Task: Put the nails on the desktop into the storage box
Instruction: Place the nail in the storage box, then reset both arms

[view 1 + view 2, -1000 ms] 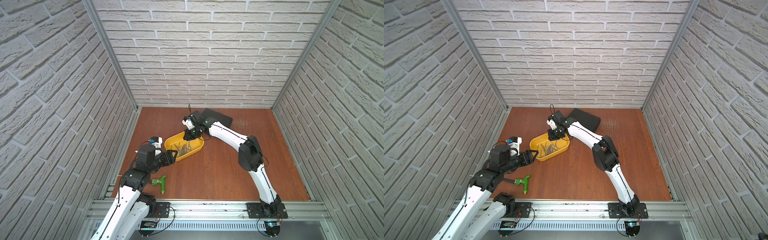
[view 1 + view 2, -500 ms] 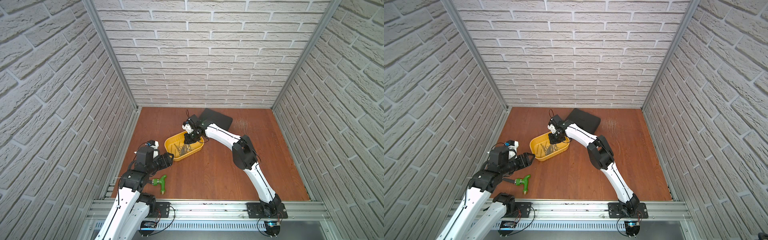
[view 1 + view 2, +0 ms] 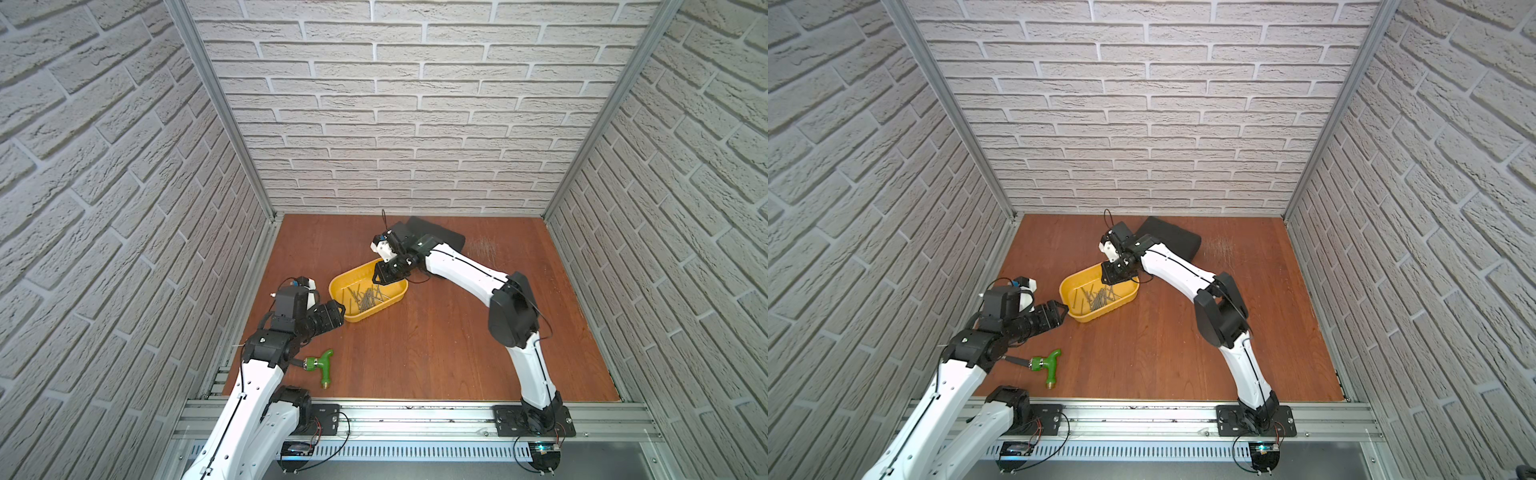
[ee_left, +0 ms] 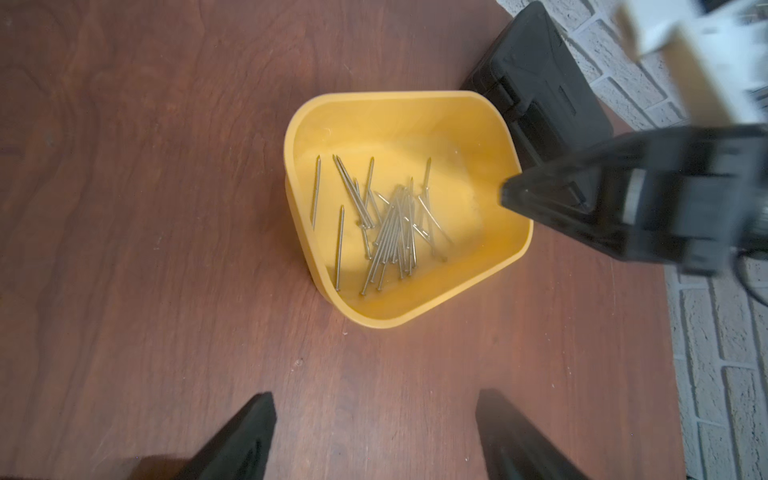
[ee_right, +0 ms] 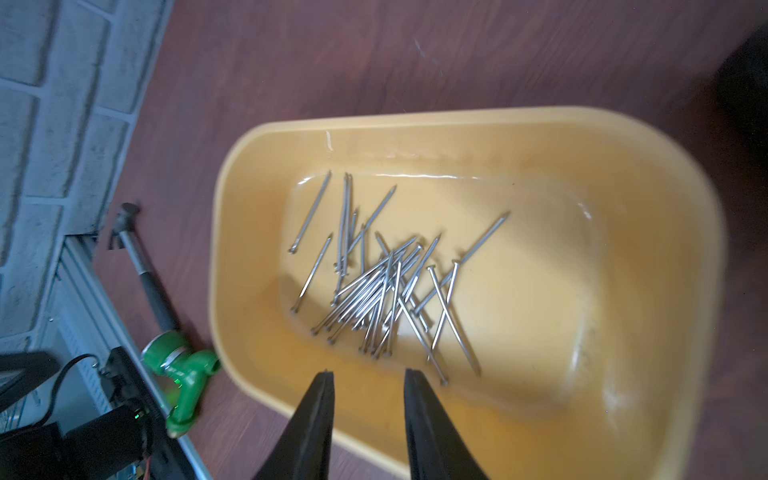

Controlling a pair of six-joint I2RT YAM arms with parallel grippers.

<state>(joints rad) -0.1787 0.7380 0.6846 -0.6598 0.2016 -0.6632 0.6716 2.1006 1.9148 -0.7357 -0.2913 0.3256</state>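
The yellow storage box [image 3: 347, 316] [image 3: 1074, 316] [image 4: 291, 166] [image 5: 216, 291] stands on the reddish-brown desktop [image 3: 436, 332], left of its middle. Several silvery nails [image 3: 365, 297] [image 3: 1098, 296] [image 4: 390, 224] [image 5: 374, 299] lie heaped inside it; every nail I can see is in the box. My right gripper [image 3: 382, 276] [image 3: 1115, 272] [image 5: 368, 374] hangs over the box's far end, open with nothing between its fingers. My left gripper [image 3: 338, 309] [image 3: 1063, 309] [image 4: 374, 395] is well above the desktop beside the box's near-left corner, wide open and empty.
A black moulded case [image 3: 436, 235] [image 3: 1169, 239] [image 4: 536, 83] lies behind the box near the back wall. A green-headed tool [image 3: 324, 365] [image 3: 1048, 365] [image 5: 178, 374] rests near the front left, under my left arm. Brick walls enclose three sides.
The right gripper has moved slightly toward the box's far end and its jaws have parted. The left gripper has drawn back a little from the box and spread wider.
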